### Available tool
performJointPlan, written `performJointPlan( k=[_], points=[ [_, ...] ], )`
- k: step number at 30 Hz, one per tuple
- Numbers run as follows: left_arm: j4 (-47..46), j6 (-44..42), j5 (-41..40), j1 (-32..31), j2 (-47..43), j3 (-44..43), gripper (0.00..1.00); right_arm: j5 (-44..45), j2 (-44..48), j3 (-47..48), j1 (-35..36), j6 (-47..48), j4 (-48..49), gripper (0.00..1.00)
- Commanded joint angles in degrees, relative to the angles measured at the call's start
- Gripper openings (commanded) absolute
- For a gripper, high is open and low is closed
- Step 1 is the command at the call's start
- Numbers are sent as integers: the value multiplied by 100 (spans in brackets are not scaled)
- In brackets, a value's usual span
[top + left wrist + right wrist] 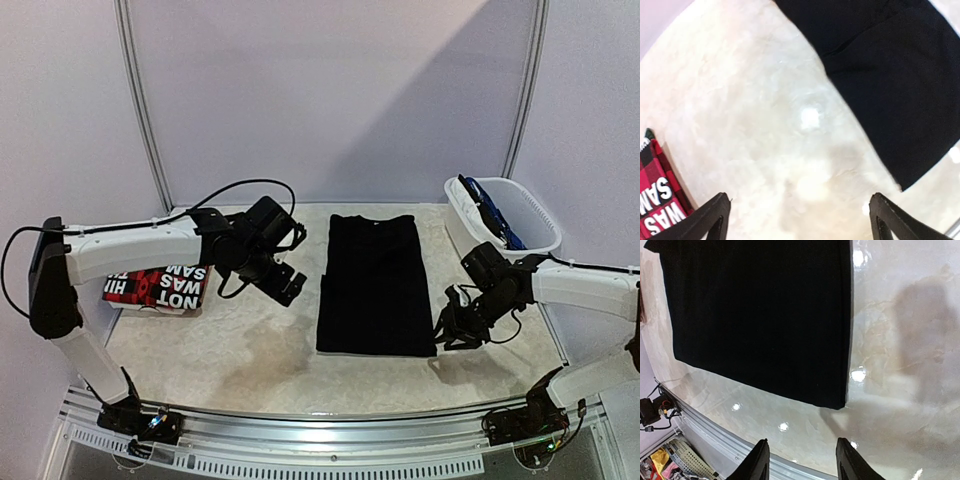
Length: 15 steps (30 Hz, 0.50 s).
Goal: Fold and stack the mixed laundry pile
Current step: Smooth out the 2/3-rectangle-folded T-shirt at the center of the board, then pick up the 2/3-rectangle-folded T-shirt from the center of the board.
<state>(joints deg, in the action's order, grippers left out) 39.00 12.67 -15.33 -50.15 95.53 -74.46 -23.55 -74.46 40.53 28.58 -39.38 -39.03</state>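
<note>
Black garment (375, 285) lies flat and smooth on the counter (250, 350), folded into a tall rectangle with its collar at the far end. Left of it, well apart, sits the red-black plaid garment (155, 288), folded, with white lettering facing up. To the right of the black garment's far end stands a white basket (462, 218) with a blue shirt (492, 215) draped over its rim.

The left arm (130, 245) rises from its base to an elbow out past the plaid garment. Its white forearm then runs level across toward the black garment, and the wrist tips downward. The left fingers (712, 215) hang above bare counter near the black garment's left edge. They are spread wide and hold nothing. In the left wrist view the garment's edge runs well ahead of them, with the plaid garment's corner at the lower left.

The right arm (585, 285) reaches in from the right with its wrist bent down. The right fingers (757, 460) sit low, just beside the black garment's near right corner. They are parted with only counter between them and touch no cloth. In the right wrist view that corner lies just ahead of the tips.
</note>
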Motion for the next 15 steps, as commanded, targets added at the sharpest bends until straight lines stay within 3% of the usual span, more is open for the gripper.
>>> performJointPlan(
  k=[1, 8, 15],
  points=[
    [-433, -172, -354, -35, -298, 375, 95, -132, -51, -99, -108, -90, 233, 47],
    [-1065, -1334, 228, -604, -664, 1182, 89, -260, 195, -387, -478, -163, 184, 55],
    [-1258, -2574, 526, -1278, -517, 1361, 82, -628, 30, -564, -570, -193, 544, 57]
  ],
)
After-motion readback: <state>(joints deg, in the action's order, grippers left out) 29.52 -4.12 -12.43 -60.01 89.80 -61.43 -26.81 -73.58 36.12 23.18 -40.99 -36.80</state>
